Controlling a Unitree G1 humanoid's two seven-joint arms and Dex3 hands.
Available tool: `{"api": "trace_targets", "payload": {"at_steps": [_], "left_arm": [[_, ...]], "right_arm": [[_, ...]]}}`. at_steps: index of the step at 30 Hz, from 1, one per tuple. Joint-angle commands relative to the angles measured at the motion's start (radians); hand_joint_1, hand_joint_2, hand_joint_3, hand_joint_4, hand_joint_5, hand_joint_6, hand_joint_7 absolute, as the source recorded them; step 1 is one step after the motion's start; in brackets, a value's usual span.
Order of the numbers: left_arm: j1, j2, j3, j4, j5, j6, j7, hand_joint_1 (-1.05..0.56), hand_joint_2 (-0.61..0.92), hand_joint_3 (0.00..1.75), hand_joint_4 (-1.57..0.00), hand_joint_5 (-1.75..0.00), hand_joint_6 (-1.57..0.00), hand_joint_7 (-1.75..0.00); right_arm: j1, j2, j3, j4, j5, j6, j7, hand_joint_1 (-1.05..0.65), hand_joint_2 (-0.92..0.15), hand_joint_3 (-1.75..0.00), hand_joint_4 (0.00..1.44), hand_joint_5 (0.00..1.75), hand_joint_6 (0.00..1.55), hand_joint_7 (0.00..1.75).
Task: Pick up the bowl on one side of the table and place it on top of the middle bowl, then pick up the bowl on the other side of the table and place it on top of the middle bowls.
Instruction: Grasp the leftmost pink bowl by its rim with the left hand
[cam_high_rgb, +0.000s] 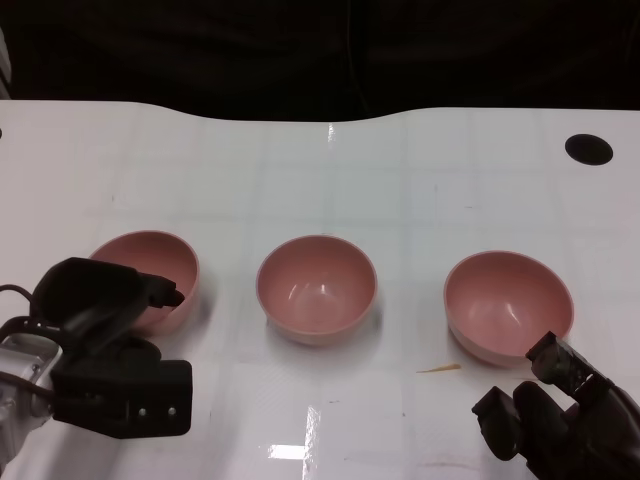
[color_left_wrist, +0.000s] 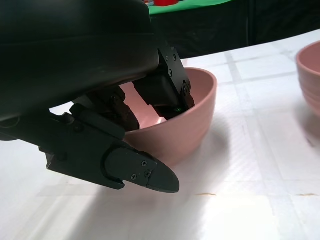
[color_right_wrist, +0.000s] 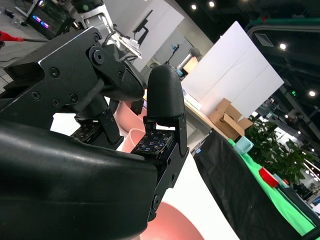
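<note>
Reaching over the left bowl (cam_high_rgb: 150, 275), my left hand (cam_high_rgb: 105, 320) has fingers (color_left_wrist: 162, 92) inside the near wall and a thumb outside it; whether they are clamped on the rim I cannot tell. Expected handling: light, rigid, smooth and likely slippery, so the rim is the correct grip point, wall pinched between fingers and thumb. My right hand (cam_high_rgb: 560, 415) sits just short of the right bowl (cam_high_rgb: 508, 305), fingers nearly closed, holding nothing. Middle bowl (cam_high_rgb: 316, 288) stands between the two on the white worktop (cam_high_rgb: 330, 180), well apart from each. A small yellowish scrap (cam_high_rgb: 440, 369) lies near the right bowl; nothing blocks the path inward.
</note>
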Motion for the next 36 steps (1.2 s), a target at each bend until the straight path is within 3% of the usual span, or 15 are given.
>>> {"api": "trace_targets", "payload": {"at_steps": [1,8,16,24,25,26,28,30,32,34,36], "left_arm": [[-0.032,0.01,-0.01,0.043,-0.004,-0.011,0.018,-0.49,0.89,0.0,-0.83,0.0,-0.85,0.0],[-0.063,-0.01,-0.024,0.11,-0.006,-0.028,0.059,-0.41,0.87,0.0,-0.87,-0.01,-0.88,-0.01],[-0.068,-0.032,-0.021,0.164,-0.031,-0.055,0.125,-0.04,0.89,0.01,-1.02,-0.04,-1.02,-0.04],[-0.07,-0.043,-0.028,0.178,-0.026,-0.03,0.141,-0.02,0.88,0.0,-1.08,-0.04,-1.1,-0.04],[-0.069,-0.046,-0.03,0.181,-0.023,-0.022,0.151,0.02,0.9,0.0,-0.99,-0.83,-1.06,-0.55],[-0.069,-0.049,-0.031,0.184,-0.021,-0.016,0.159,0.04,0.91,0.01,-0.87,-1.25,-0.9,-1.0],[-0.068,-0.051,-0.032,0.184,-0.023,-0.012,0.168,0.05,0.92,0.02,-0.78,-1.61,-0.72,-1.43],[-0.066,-0.052,-0.03,0.181,-0.028,-0.008,0.171,0.04,0.92,0.05,-0.75,-1.71,-0.59,-1.66],[-0.064,-0.051,-0.029,0.172,-0.028,-0.003,0.174,0.05,0.91,0.05,-0.74,-1.74,-0.54,-1.73],[-0.062,-0.049,-0.027,0.166,-0.029,-0.005,0.178,0.05,0.91,0.05,-0.74,-1.72,-0.54,-1.71],[-0.061,-0.047,-0.025,0.162,-0.031,-0.009,0.182,0.03,0.92,0.04,-0.75,-1.63,-0.64,-1.55]], "right_arm": [[0.005,-0.001,-0.004,-0.005,0.003,-0.012,0.014,-0.04,-0.48,-1.13,0.83,1.74,0.85,1.37],[0.007,-0.002,-0.002,-0.006,-0.003,-0.006,0.01,-0.04,-0.5,-1.06,0.84,1.72,0.87,1.32],[0.022,0.0,0.006,-0.038,-0.014,-0.004,-0.023,-0.04,-0.52,-1.06,0.82,1.74,0.85,1.37],[0.022,0.0,0.007,-0.032,-0.009,-0.008,-0.016,-0.04,-0.52,-1.08,0.82,1.75,0.83,1.4],[0.023,0.002,0.007,-0.031,-0.007,-0.008,-0.016,-0.03,-0.51,-1.1,0.82,1.75,0.83,1.4],[0.024,0.004,0.006,-0.03,-0.006,-0.009,-0.015,-0.03,-0.51,-1.11,0.82,1.75,0.82,1.4],[0.025,0.005,0.007,-0.033,-0.009,-0.01,-0.019,-0.03,-0.5,-1.12,0.82,1.75,0.82,1.4],[0.025,0.005,0.009,-0.035,-0.016,-0.012,-0.023,-0.04,-0.49,-1.13,0.82,1.75,0.82,1.41],[0.027,0.005,0.008,-0.045,-0.015,-0.002,-0.04,-0.04,-0.49,-1.14,0.82,1.75,0.82,1.42],[0.028,0.004,0.009,-0.048,-0.012,-0.001,-0.045,-0.04,-0.48,-1.14,0.83,1.75,0.82,1.41],[0.029,0.003,0.01,-0.046,-0.011,-0.005,-0.041,-0.04,-0.49,-1.14,0.82,1.75,0.82,1.41]]}}
